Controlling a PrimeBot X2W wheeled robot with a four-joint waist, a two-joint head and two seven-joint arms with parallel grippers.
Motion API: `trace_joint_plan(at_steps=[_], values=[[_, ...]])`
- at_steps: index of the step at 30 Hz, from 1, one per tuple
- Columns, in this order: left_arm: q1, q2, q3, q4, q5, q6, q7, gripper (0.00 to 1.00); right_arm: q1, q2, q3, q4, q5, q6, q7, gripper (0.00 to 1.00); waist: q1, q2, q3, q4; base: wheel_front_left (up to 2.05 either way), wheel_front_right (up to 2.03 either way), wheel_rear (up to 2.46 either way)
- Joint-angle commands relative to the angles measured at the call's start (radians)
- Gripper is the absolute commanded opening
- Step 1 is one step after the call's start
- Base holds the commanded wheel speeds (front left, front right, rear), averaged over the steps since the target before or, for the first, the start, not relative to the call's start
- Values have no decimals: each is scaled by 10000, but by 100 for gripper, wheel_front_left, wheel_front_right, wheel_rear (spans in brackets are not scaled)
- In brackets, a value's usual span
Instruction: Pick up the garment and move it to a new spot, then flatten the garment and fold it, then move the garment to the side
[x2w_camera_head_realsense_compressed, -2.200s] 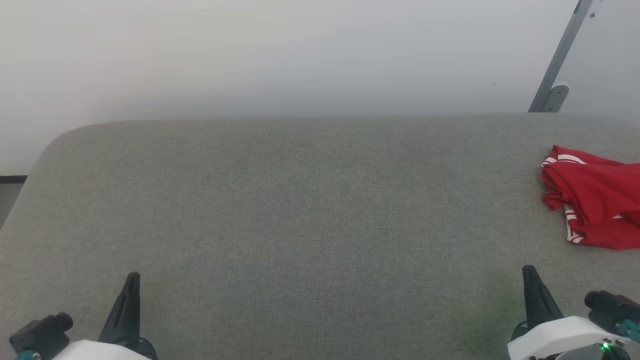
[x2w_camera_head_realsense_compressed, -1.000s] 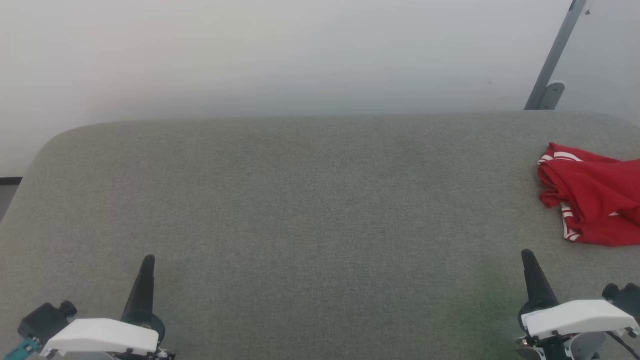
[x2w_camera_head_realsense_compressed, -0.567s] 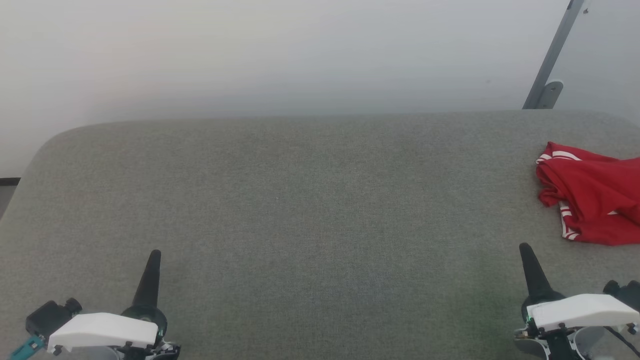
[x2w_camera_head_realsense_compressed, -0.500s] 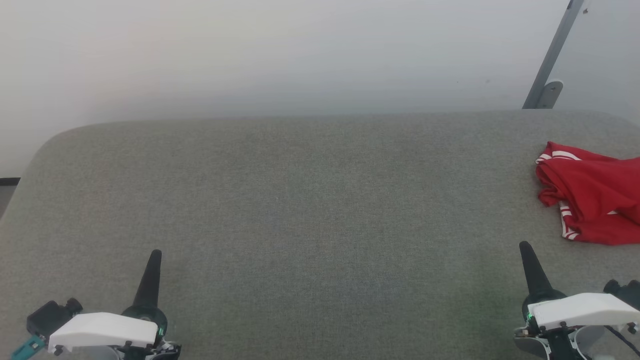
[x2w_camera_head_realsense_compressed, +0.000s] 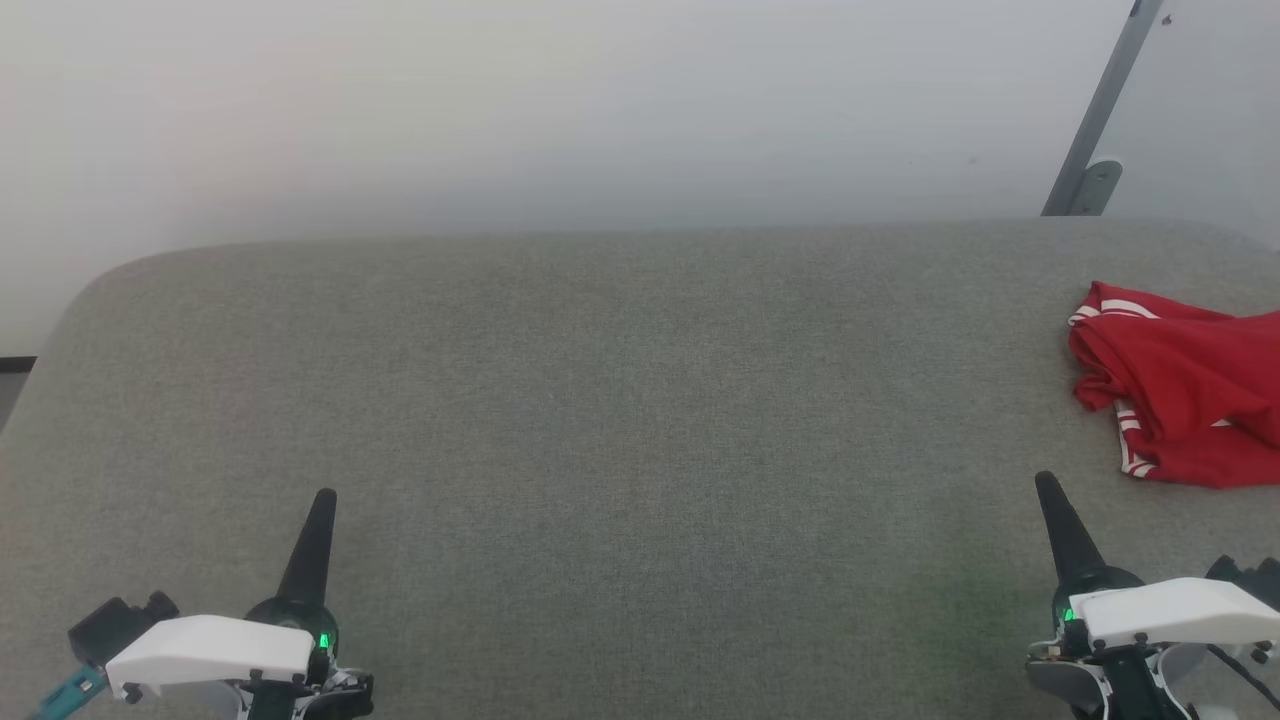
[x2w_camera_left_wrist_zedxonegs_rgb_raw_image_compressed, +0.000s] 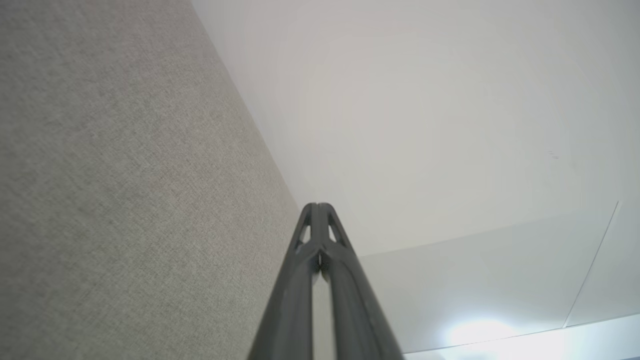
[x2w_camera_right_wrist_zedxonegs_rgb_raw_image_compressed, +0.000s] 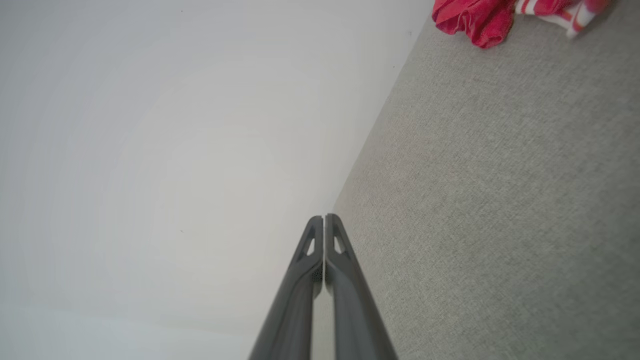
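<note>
The garment (x2w_camera_head_realsense_compressed: 1180, 400) is found crumpled at the far right of the grey fabric surface (x2w_camera_head_realsense_compressed: 600, 420), and it is cut off by the right edge of the head view. It is judged to be light, soft and limp. It can be expected to sag and drape when lifted and to hold no shape, and a firm pinch should do it no harm. The thin cloth may be a little slick, so a bunched fold is better taken than a single layer. A hold is best taken near the white striped trim band (x2w_camera_head_realsense_compressed: 1128, 445) on the heap's left side, where the cloth is probably thicker.

The right gripper (x2w_camera_head_realsense_compressed: 1046, 482) is held at the near right, well apart from the garment, with its fingers pressed together on nothing. The left gripper (x2w_camera_head_realsense_compressed: 323, 496) is held at the near left, likewise closed and empty.

In the head view the whole layout is given, but each gripper reads as one dark spike. In the wrist views the two fingers are told apart, and the line where they meet is made plain. In the right wrist view the garment's bunched edge (x2w_camera_right_wrist_zedxonegs_rgb_raw_image_compressed: 475, 17) is also caught, far ahead of the fingertips.
</note>
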Motion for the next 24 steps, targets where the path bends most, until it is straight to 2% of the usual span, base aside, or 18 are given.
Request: trace_joint_plan(at_steps=[1,24], values=[[-253,-14,72,-39,-178,-19,91,0,-163,20,-25,-113,240,3,93,0,0,0,1,-3,0,0,0],[-493,-372,186,114,-1558,-24,556,0,-294,61,-41,-213,2020,2,548,0,0,0,22,-67,0,0,0]])
